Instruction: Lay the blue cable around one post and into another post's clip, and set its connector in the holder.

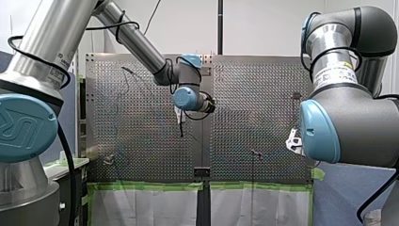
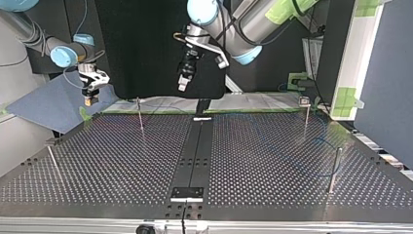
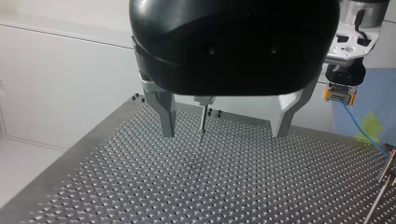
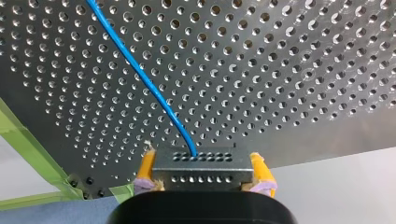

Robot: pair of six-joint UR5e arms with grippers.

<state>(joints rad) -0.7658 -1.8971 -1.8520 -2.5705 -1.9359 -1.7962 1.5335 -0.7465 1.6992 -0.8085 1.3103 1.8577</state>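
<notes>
**Q:** Where is the connector (image 4: 201, 161)?

**A:** It is clamped between the yellow pads (image 4: 147, 168) of my right gripper (image 4: 203, 171), above the table's (image 4: 280, 70) far edge at the top view's left. The blue cable (image 4: 149, 84) runs from it over the perforated plate.

**Q:** And the other arm?

**A:** My left gripper (image 3: 223, 130) hangs over the far edge. Its metal fingers (image 3: 167, 116) are apart and empty. One post (image 3: 202, 122) stands ahead between them, with bare plate around it.

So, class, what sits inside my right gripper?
My right gripper clamps a dark connector between yellow pads; the blue cable leaves its face. Its rear is hidden.
</notes>
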